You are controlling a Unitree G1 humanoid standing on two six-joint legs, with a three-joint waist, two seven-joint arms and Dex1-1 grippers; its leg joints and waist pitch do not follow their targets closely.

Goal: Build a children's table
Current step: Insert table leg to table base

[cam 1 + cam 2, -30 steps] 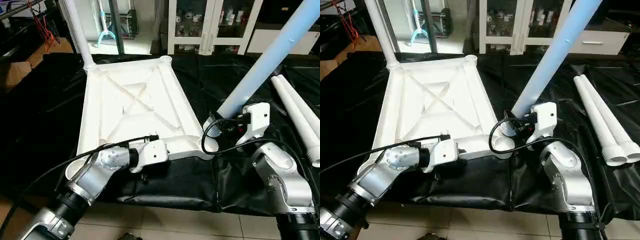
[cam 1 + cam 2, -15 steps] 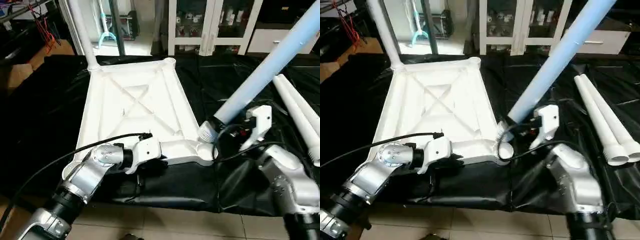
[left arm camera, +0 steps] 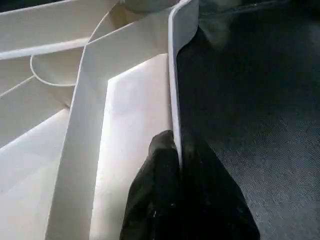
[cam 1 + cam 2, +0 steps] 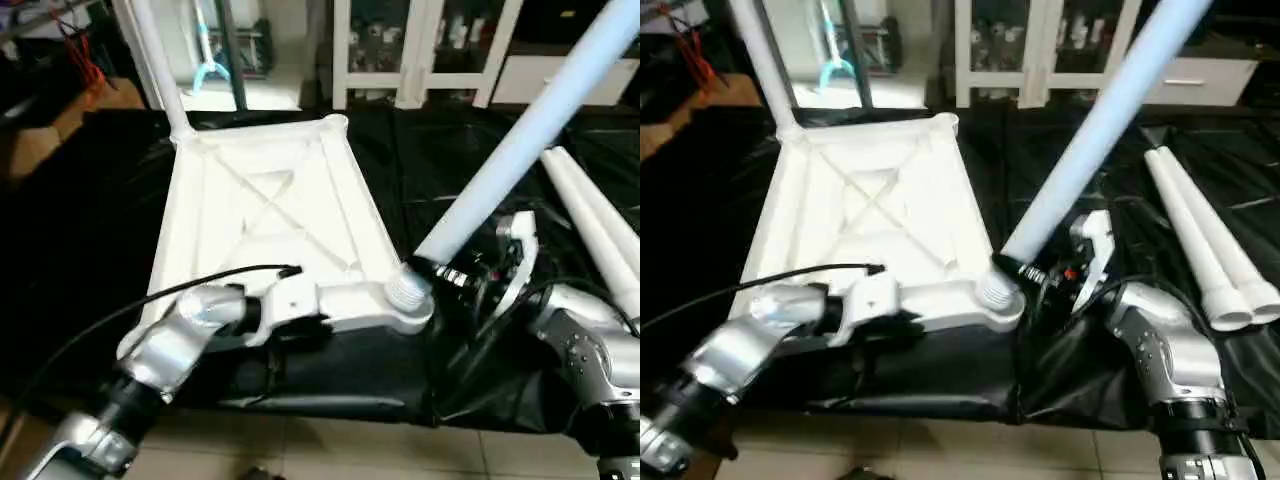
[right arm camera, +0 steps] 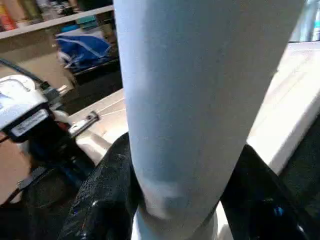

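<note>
The white tabletop (image 4: pixel 260 200) lies underside up on a black cloth, its X-ribs showing. My left gripper (image 3: pixel 177 150) is shut on the tabletop's near rim (image 3: pixel 172 90), one black finger on each side of it. My right gripper (image 4: pixel 445 272) is shut on a long white leg (image 4: pixel 520 150) just above its ribbed lower end. That leg slants up to the right, and its lower end rests at the near right corner socket (image 4: pixel 405 292). In the right wrist view the leg (image 5: pixel 190 100) stands between my black fingers (image 5: pixel 105 190). Another leg (image 4: pixel 150 60) stands upright in the far left corner socket.
Two more white legs (image 4: pixel 590 225) lie side by side on the black cloth (image 4: pixel 90 230) at the right. White glass-door cabinets (image 4: pixel 420 50) stand behind the work. The cloth ends at the near edge above a tiled floor (image 4: pixel 330 440).
My right arm has swung the leg's lower end leftward from beside the tabletop onto the near right corner socket. My left gripper has closed on the near rim.
</note>
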